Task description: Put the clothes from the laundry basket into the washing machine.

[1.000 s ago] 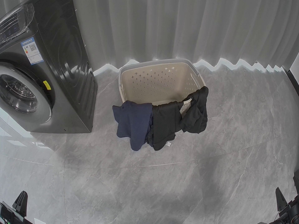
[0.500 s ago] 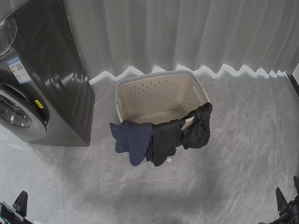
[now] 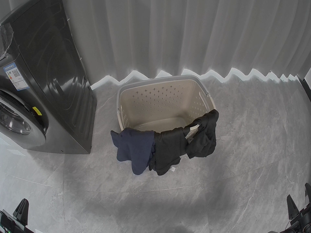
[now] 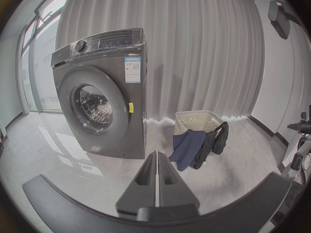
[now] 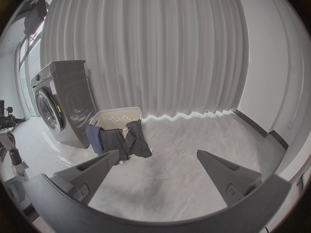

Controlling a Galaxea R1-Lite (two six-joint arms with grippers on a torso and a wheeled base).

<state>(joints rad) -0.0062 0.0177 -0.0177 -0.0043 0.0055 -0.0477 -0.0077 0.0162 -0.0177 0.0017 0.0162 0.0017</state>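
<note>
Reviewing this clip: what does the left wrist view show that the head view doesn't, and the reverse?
Left wrist view: the dark grey washing machine's top control panel with its dial, and tall windows beyond it. Head view: the beige perforated plastic laundry basket's bare floor. Both: the machine's round door, the navy garment and black garments draped over the basket's near rim, the grey pleated curtain.

Washer (image 3: pixel 55 81): glossy dark metal. Basket (image 3: pixel 162 101): matt beige plastic. Clothes (image 3: pixel 167 146): soft matt cloth. Floor (image 3: pixel 210 185): polished grey stone-look tile, slight sheen.
</note>
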